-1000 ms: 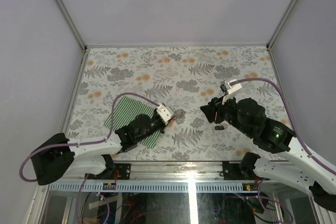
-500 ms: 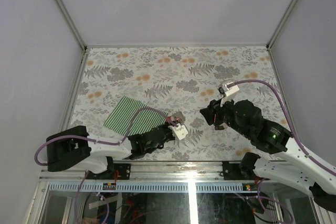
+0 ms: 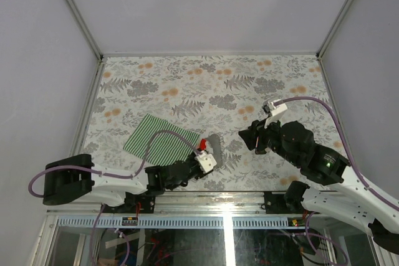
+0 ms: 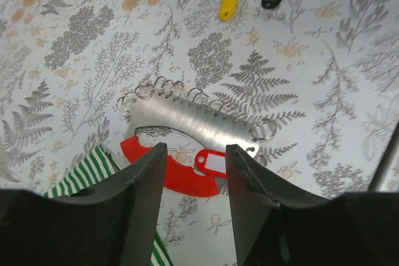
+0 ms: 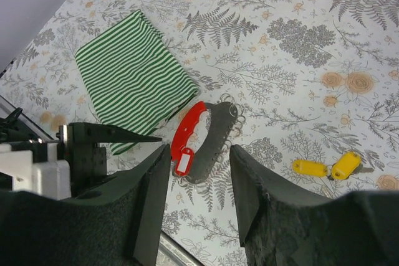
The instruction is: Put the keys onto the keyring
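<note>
Behind left gripper (image 4: 194,154), agape & empty: keyring (image 4: 193,123) part-hidden, keys (image 4: 228,2) clipped at top edge; right gripper (image 5: 199,154) also agape & empty.

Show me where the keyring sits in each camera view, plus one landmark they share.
Top external: keyring at lower centre, right of the striped cloth.
Left wrist: keyring mid-frame, cloth at lower left.
Right wrist: keyring at centre, cloth at upper left.
Shared landmark: the striped cloth, beside the keyring's red handle.
</note>
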